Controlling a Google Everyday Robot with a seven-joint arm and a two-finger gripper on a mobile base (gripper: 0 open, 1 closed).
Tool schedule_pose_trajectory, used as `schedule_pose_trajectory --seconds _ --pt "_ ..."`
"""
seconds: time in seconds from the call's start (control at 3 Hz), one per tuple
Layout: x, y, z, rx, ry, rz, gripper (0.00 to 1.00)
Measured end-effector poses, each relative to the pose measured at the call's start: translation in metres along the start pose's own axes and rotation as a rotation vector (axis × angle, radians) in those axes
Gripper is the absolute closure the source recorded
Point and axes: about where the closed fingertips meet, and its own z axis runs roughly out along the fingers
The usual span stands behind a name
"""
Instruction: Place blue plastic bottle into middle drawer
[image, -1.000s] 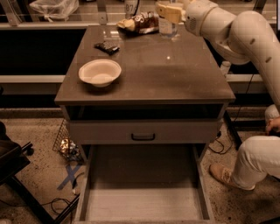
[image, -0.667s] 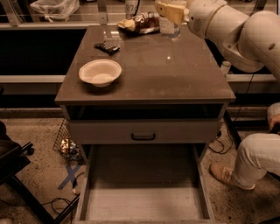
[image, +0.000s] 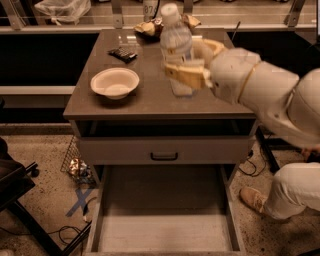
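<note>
1. Your gripper (image: 190, 65) stands over the right half of the table (image: 125, 106), reaching in from the right on the pale arm (image: 265, 90).
2. The jaws are closed on the blue plastic bottle (image: 175, 42). One yellowish finger (image: 182, 76) crosses its lower body on the near side, and the other shows behind it.
3. The bottle is upright, with its white cap (image: 170, 11) on top and its lower end showing against the tabletop. You cannot tell whether that end touches the surface.
4. The middle drawer (image: 97, 215) is pulled fully out, low in front of the table. Its pale floor is in plain sight, and the bottle is not in it.
5. Above it, the flat drawer front with the small black handle (image: 164, 156) is shut.
6. On the left of the tabletop sits a pale bowl (image: 115, 82), well apart from the bottle. Behind it lies a small black item (image: 122, 54).
7. A snack bag (image: 149, 27) lies at the back edge of the table, just left of the bottle's cap as seen here.
8. At the right edge a person's leg (image: 297, 192) and shoe (image: 254, 197) rest on the floor beside the open drawer.
9. A blue tape cross (image: 80, 200) marks the floor to the left of the drawer.
</note>
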Motion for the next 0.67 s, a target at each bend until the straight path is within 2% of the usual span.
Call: schedule_pose_trajectory --seconds 0.33,0.67 --pt "0.062 0.021 -0.092 0.031 0.084 0.106 1.00" --pt "0.114 -0.010 -0.182 0.151 0.161 0.182 1.00"
